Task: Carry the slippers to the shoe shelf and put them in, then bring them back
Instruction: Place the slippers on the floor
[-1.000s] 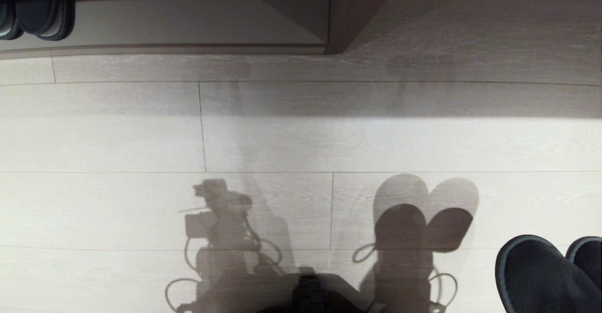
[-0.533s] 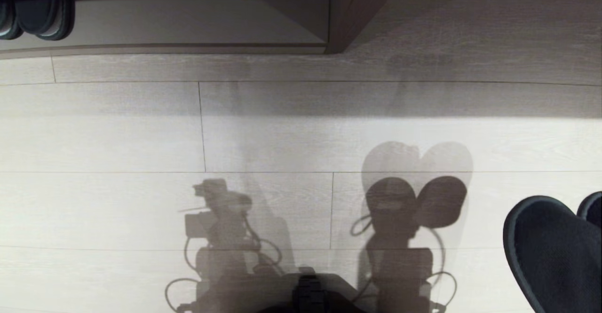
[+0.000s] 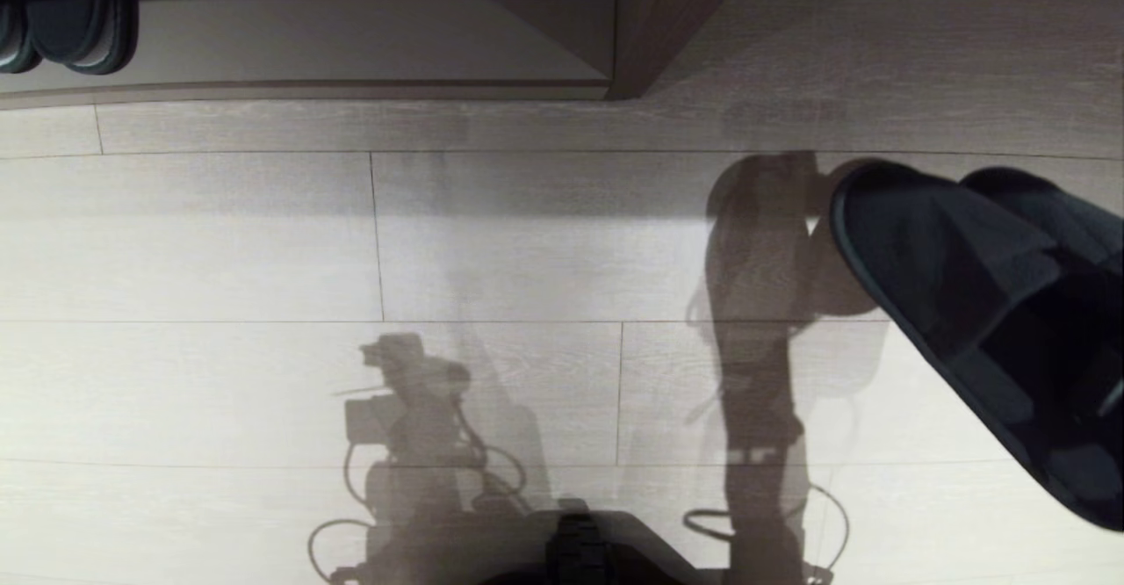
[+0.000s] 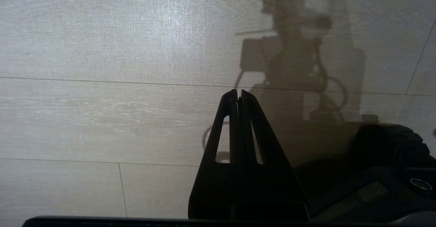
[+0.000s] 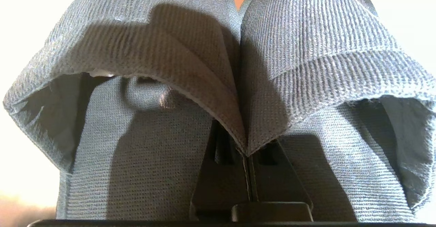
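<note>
Ribbed grey-blue fabric fills the right wrist view: the right gripper is pinched tight on the inner band edges of the slippers, holding both side by side above the floor at the head view's right edge. Their long axis runs away from the gripper, toes tipped forward and leftward toward the shoe shelf, which lies ahead and to the left (so the carry likely has to travel diagonally). Its upright divider stands between them. A shinier black pair occupies the shelf's far left. Parked well above the floor, the left gripper is closed and empty.
</note>
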